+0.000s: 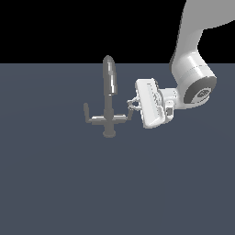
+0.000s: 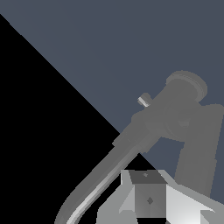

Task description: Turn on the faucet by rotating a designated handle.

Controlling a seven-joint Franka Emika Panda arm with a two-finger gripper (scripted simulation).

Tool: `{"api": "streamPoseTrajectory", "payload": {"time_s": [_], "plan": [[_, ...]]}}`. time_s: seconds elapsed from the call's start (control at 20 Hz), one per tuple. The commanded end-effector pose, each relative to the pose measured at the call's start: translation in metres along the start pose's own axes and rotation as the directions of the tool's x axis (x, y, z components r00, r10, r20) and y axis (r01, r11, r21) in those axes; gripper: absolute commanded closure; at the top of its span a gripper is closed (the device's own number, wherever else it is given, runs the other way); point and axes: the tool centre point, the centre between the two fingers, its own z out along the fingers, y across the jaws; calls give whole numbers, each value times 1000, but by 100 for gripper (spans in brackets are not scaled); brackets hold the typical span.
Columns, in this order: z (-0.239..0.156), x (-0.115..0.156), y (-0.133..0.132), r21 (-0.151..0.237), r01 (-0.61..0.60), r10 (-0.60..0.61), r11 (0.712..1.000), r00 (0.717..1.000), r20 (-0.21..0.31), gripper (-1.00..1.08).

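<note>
The grey metal faucet (image 1: pixel 109 114) stands on the floor, with its tall rounded spout (image 1: pixel 109 75) upright and a round base (image 1: pixel 109 134). The handle (image 1: pixel 121 118) is the side arm on the exterior view's right, and its upright tip is next to my gripper (image 1: pixel 132 105). The gripper lies sideways at handle height, its fingers together and holding nothing; they look to be touching the tip. In the wrist view the faucet (image 2: pixel 175 113) runs diagonally across the lower right, with the near arm (image 2: pixel 199 144) beside my fingertips (image 2: pixel 148 197).
The mirror-image arm (image 1: pixel 87 114) sticks out on the exterior view's left. The flat dark grey floor (image 1: pixel 55 183) spreads all around the faucet. My white arm (image 1: pixel 193 78) comes down from the upper right.
</note>
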Motion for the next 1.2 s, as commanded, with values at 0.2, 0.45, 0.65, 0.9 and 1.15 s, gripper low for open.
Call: {"api": "streamPoseTrajectory", "payload": {"time_s": [0.2, 0.45, 0.65, 0.9, 1.15], "plan": [[0, -10, 22, 0, -4, 4, 1000, 1000, 5, 108], [-1, -19, 39, 0, -4, 4, 1000, 1000, 6, 108], [0, -9, 32, -2, 28, -28, 1000, 999, -15, 108], [2, -3, 70, -1, 8, -8, 1000, 1000, -1, 108], [0, -1, 32, -7, 96, -96, 995, 995, -5, 108]]}}
